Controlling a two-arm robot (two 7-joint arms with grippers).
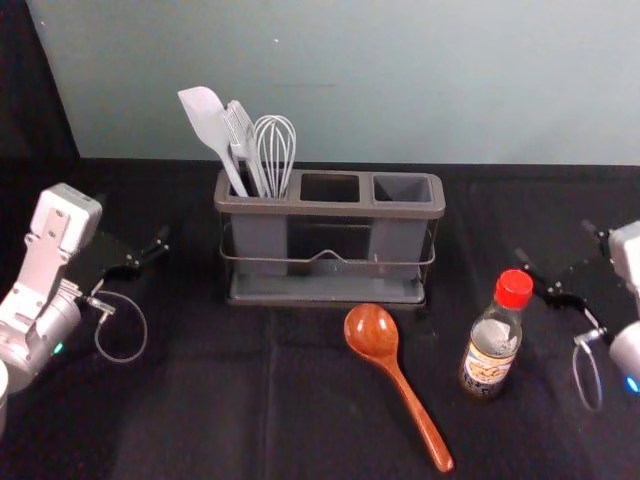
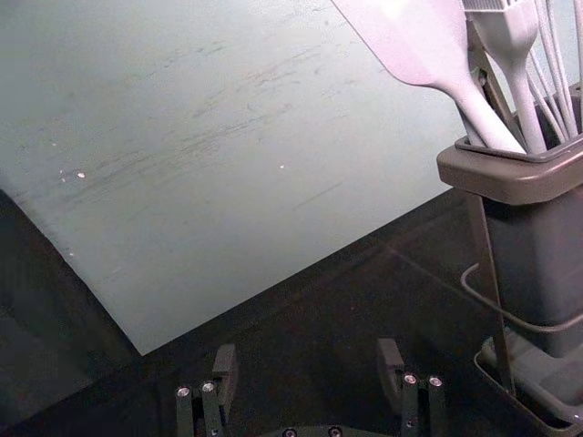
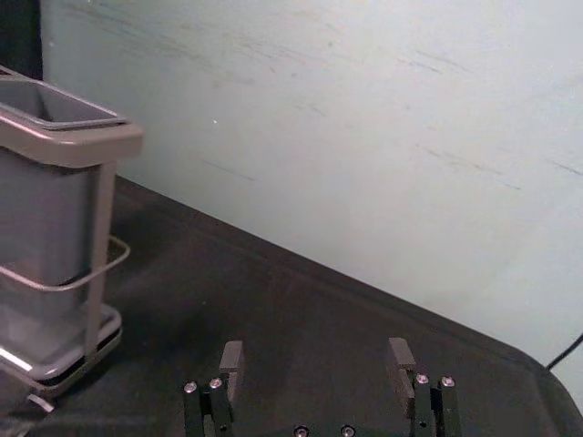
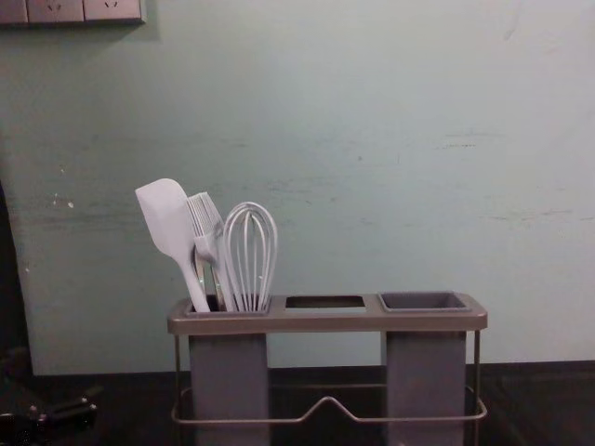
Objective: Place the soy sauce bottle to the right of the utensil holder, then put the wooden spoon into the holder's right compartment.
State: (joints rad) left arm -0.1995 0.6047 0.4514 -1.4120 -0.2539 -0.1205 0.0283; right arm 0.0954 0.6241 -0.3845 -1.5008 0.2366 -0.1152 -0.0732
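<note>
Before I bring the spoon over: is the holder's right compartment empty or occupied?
Empty: nothing rises from the right compartment, unlike the left.

Free gap between wooden spoon and bottle

Around your work
You have a spatula tilting left beside a brush and whisk; behind them, a wall with sockets high on the left; black cloth underneath.
</note>
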